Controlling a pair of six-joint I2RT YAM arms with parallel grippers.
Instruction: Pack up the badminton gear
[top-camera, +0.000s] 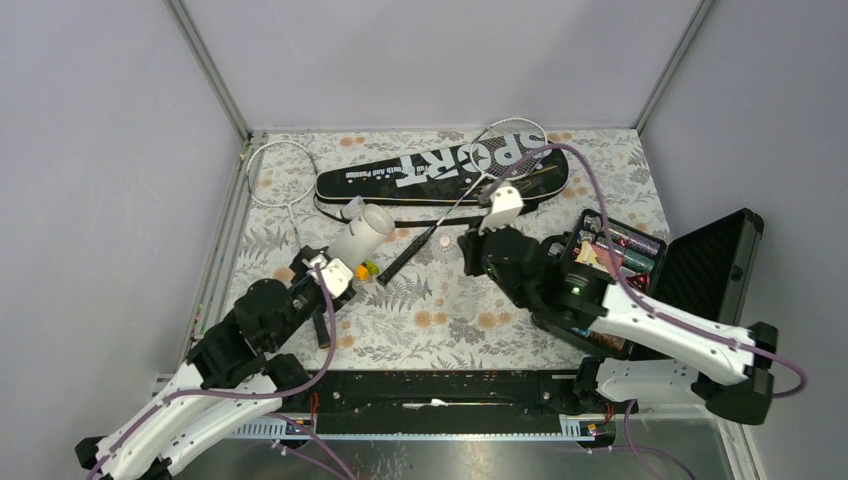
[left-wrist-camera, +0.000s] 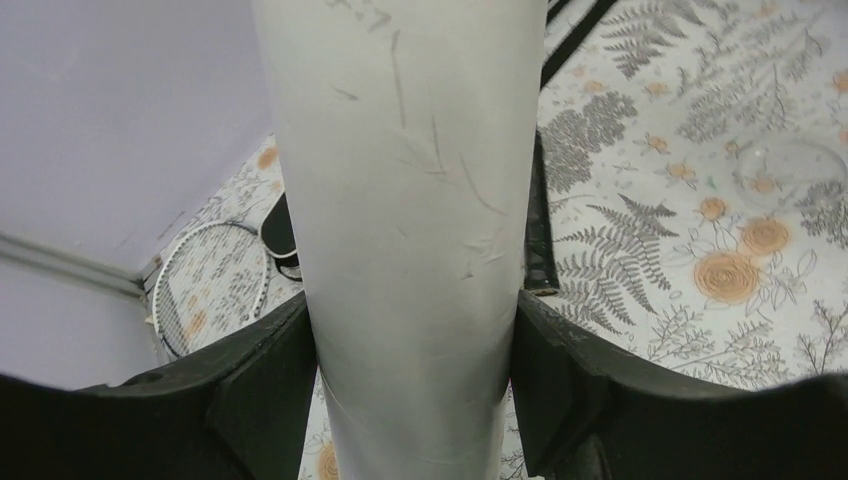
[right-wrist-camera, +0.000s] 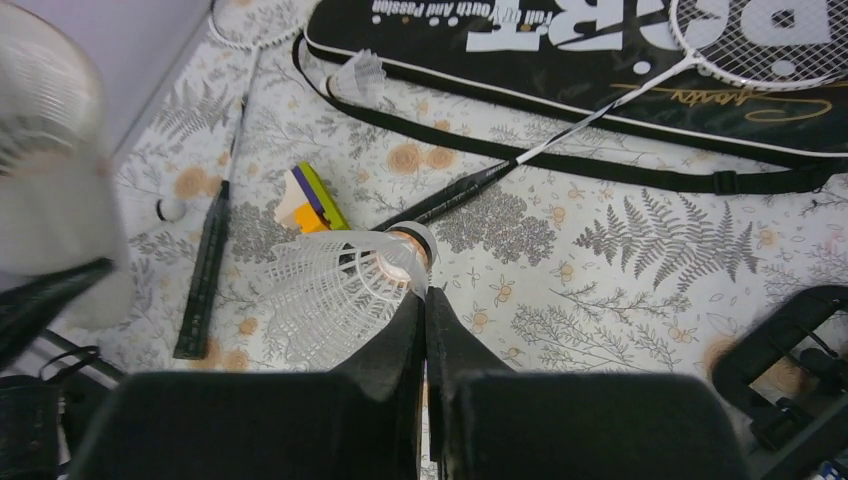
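Top view: the left gripper (top-camera: 340, 262) is clamped round the white tube (top-camera: 358, 238), which slants away with its open mouth toward the black SPORT bag (top-camera: 440, 172); the right gripper (top-camera: 466, 250) holds a shuttlecock (top-camera: 447, 252) to the right of the tube, apart from it; one racket (top-camera: 280, 165) lies at the far left of the floral tablecloth (top-camera: 430, 320); the second racket (top-camera: 515, 140) rests its head on the bag, its handle running down toward the tube; a black hard case (top-camera: 700, 260) stands open on the right.

Left wrist: both fingers (left-wrist-camera: 265, 385) press the sides of the white tube (left-wrist-camera: 410, 220), which fills the middle of the view; the racket's head (left-wrist-camera: 210, 285) shows on the left; a clear lid (left-wrist-camera: 790, 175) lies on the cloth at the right.

Right wrist: the right gripper (right-wrist-camera: 425, 305) has its jaws pinched almost together, nipping the shuttlecock (right-wrist-camera: 330, 285) by its skirt, with the skirt fanned leftward; a second shuttlecock (right-wrist-camera: 357, 78) lies against the bag's (right-wrist-camera: 600, 70) near edge; a small yellow-and-purple item (right-wrist-camera: 312, 198) sits between the two racket handles; the tube is a blur at the left edge.
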